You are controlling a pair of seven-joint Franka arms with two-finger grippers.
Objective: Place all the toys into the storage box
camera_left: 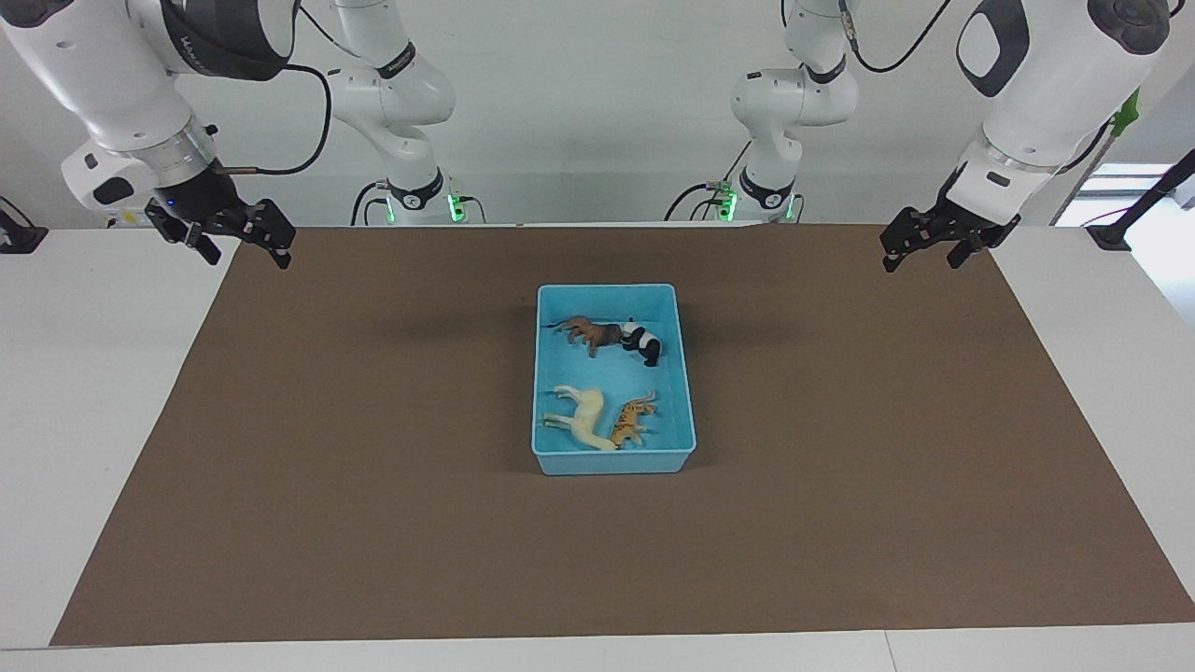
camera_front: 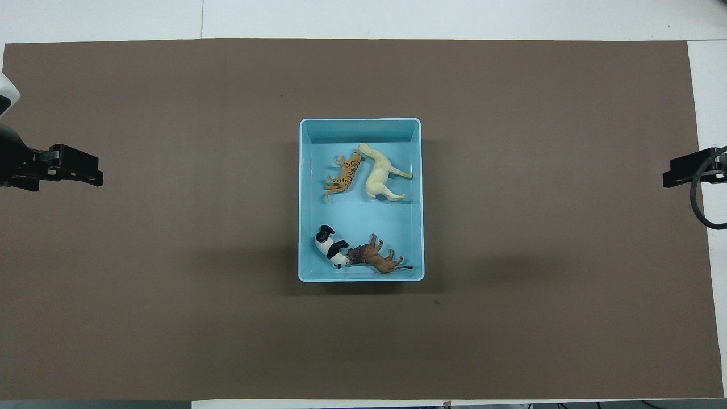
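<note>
Four toys lying inside storage box (camera_left: 613, 462) mid-mat (camera_left: 373, 467). Facing view shows both raised and spread, empty: left gripper (camera_left: 920, 252) over its mat end, right gripper (camera_left: 238, 245) likewise.

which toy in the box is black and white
The panda, lying in the storage box against the brown lion; the horse is cream, the tiger orange striped.

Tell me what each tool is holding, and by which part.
Nothing is held. The left tool and right tool hang open over the mat's ends; all four toys lie in the box.
</note>
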